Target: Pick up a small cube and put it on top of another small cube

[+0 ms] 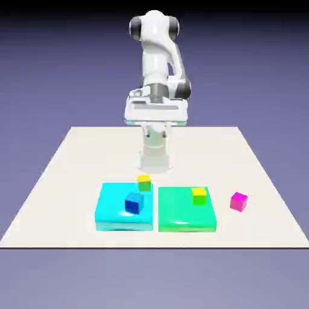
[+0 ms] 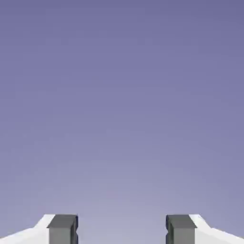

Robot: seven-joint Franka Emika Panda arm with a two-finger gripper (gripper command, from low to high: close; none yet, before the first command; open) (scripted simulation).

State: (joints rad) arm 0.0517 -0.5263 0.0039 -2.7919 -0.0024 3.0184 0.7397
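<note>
- The claw [image 2: 122, 231] is standing spread wide, its two grey fingertips [image 2: 63, 228] well apart with nothing between them.
- In the hand view only the plain blue-violet backdrop is showing beyond the claw; no desk and no cube is appearing there.
- In the exterior view the arm [image 1: 158, 66] is rising from about the middle of the desk [image 1: 72, 175], folded up high, with the claw [image 1: 156, 124] hanging well above the desk; its fingers are too small to make out there.
- The pink cube [image 1: 239, 201] is sitting on the bare desk, well apart from the claw, nearer the camera and toward the exterior view's right, just beside the green slab [image 1: 181, 217] but not touching it.
- A yellow-green cube [image 1: 199, 195] is resting on the green slab's far part.
- A cyan slab [image 1: 114, 208] is lying just beside the green one, toward the exterior view's left, below and in front of the claw.
- A blue cube [image 1: 133, 203] is sitting on the cyan slab.
- Another yellow-green cube [image 1: 143, 182] is sitting at the cyan slab's far edge, the nearest cube to the claw.
</note>
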